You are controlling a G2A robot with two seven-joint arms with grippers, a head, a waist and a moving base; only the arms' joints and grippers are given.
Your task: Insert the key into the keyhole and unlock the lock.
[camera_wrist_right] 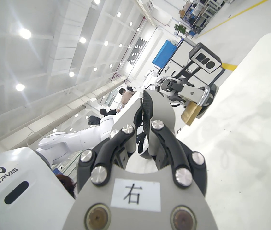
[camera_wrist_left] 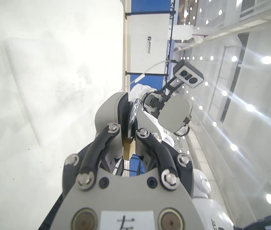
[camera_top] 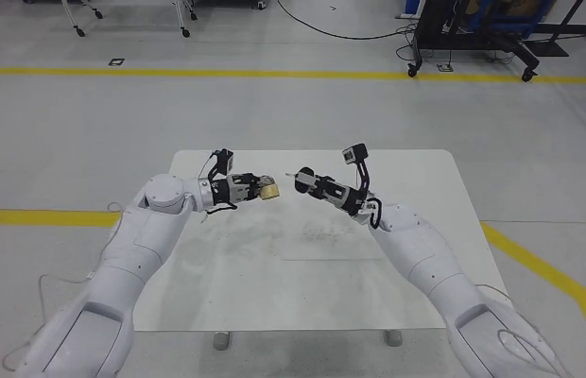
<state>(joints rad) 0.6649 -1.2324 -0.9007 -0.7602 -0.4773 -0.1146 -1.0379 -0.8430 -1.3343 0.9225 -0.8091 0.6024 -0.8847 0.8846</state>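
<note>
Both arms are raised over the far half of the white table (camera_top: 302, 283), tips turned toward each other.

Left gripper (camera_top: 264, 189): jaws drawn in narrow and clamped on the padlock (camera_top: 270, 191). In the left wrist view we see the silver shackle (camera_wrist_left: 133, 111) pinched between the fingers, with the brass body (camera_wrist_left: 128, 150) lying between the finger linkages. In the right wrist view the padlock (camera_wrist_right: 191, 114) juts out from that gripper, off the table surface.

Right gripper (camera_top: 299, 180): jaws brought fully together, with the ribbed black pads (camera_wrist_right: 146, 111) pressed face to face. In the top view a thin pale sliver (camera_top: 290, 175) pokes from its tip; it is too small for us to name, so we cannot tell whether a key is held.

The two tips sit near each other with a small gap between them. The padlock points toward the right gripper and does not touch it.
</note>
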